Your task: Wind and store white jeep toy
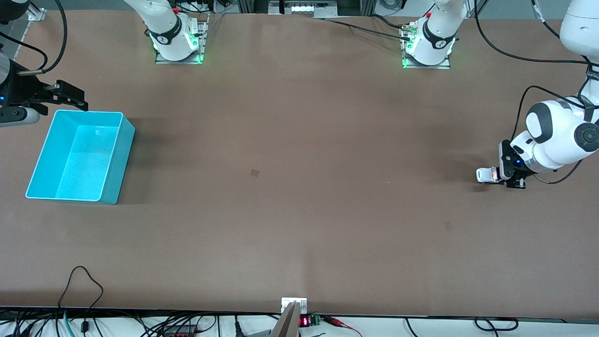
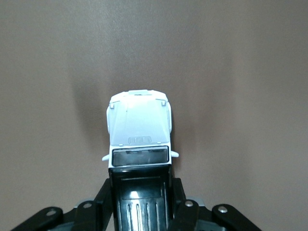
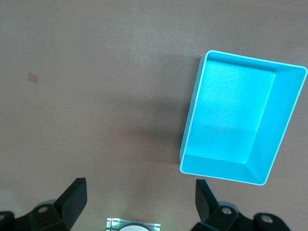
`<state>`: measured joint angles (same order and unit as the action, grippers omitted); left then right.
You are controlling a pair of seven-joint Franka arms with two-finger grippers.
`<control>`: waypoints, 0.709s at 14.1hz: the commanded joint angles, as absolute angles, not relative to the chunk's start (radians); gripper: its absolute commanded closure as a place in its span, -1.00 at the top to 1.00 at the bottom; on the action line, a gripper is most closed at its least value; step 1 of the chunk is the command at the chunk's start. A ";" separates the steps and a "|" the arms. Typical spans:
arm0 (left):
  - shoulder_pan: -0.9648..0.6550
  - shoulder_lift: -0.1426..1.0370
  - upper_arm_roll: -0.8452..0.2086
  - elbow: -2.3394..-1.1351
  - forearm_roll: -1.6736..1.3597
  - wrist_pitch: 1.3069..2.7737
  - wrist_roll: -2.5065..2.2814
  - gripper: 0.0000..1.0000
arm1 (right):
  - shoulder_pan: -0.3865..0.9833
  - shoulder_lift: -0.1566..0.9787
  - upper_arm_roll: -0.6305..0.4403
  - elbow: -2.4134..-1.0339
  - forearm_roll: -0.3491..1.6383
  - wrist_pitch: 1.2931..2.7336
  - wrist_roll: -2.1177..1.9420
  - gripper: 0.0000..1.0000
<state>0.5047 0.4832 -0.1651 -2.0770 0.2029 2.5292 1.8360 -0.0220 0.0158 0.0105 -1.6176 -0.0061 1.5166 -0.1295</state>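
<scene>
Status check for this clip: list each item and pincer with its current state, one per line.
white jeep toy: gripped at its black rear, upright.
cyan bin: empty, upright, at the right arm's end.
left pincer: shut on the jeep.
right pincer: open, beside the bin, holding nothing.

I see a matt brown worktop (image 1: 299, 187), a smooth cyan plastic bin (image 1: 117, 154), and the white jeep toy (image 2: 139, 125) in glossy plastic, rear bed shiny black.
</scene>
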 commanded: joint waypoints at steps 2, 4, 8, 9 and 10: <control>0.532 0.615 -0.164 -2.059 0.244 2.556 1.859 0.04 | -0.017 0.018 0.009 -1.601 0.006 1.511 -0.121 1.00; 0.532 0.557 -0.179 -2.065 0.241 2.528 1.862 1.00 | -0.018 0.018 0.009 -1.601 0.006 1.511 -0.121 1.00; 0.529 0.431 -0.262 -2.060 0.230 2.352 1.861 1.00 | -0.017 0.018 0.009 -1.601 0.006 1.511 -0.121 1.00; 0.528 0.414 -0.276 -2.060 0.230 2.333 1.858 1.00 | -0.018 0.018 0.009 -1.601 0.006 1.511 -0.121 1.00; 0.526 0.397 -0.293 -2.060 0.230 2.326 1.858 1.00 | -0.018 0.018 0.009 -1.601 0.006 1.511 -0.121 1.00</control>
